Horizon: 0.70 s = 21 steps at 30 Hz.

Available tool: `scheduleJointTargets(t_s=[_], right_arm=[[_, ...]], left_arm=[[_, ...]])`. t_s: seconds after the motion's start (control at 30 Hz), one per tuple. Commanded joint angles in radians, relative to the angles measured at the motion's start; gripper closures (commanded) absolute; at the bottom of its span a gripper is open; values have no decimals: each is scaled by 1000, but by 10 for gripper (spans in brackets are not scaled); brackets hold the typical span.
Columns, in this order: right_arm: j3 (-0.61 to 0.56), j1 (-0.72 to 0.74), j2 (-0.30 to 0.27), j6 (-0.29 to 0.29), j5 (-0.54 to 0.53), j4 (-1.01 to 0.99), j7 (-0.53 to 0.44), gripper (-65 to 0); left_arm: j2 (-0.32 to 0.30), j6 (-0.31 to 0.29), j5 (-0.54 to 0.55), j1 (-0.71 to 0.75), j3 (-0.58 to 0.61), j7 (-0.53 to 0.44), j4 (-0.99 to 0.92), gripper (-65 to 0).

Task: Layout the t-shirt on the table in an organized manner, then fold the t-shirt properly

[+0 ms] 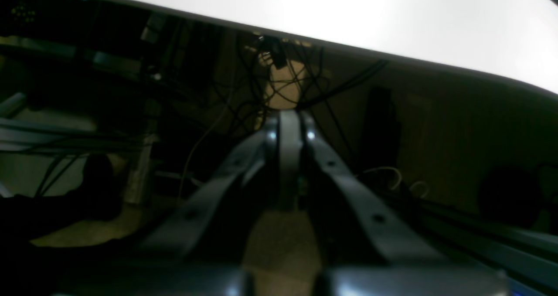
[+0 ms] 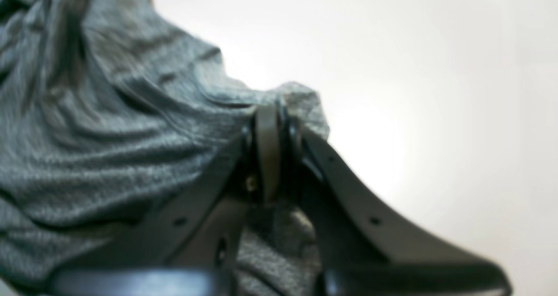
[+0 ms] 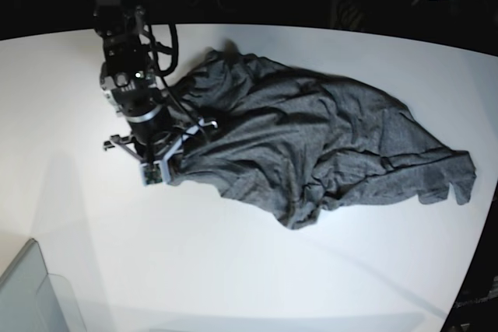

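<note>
While the right gripper (image 2: 268,113) pinches the left edge of the crumpled t-shirt (image 3: 311,145) on the table (image 3: 233,270), the cloth's long axis trails rightward from it; the left gripper (image 1: 290,121), shut and empty, hangs off the table's edge.

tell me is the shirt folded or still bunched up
Bunched up, not folded: the t-shirt lies crumpled in loose wrinkles on the table.
</note>
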<state>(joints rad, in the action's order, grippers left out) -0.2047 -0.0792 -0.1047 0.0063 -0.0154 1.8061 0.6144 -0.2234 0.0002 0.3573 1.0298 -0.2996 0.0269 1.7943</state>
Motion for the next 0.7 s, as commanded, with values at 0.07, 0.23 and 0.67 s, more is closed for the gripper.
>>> scheduleJointTargets(t_s=[0.07, 0.23, 0.67], right_arm=[[66, 6, 0, 1, 2, 22, -23, 0], [276, 15, 79, 1, 2, 24, -23, 0], [506, 22, 133, 1, -44, 13, -23, 0]], left_arm=[[-6, 4, 3, 16, -6, -18, 17, 0], [-6, 4, 3, 16, -6, -18, 17, 0], [-4, 4, 4, -10, -6, -20, 74, 0]])
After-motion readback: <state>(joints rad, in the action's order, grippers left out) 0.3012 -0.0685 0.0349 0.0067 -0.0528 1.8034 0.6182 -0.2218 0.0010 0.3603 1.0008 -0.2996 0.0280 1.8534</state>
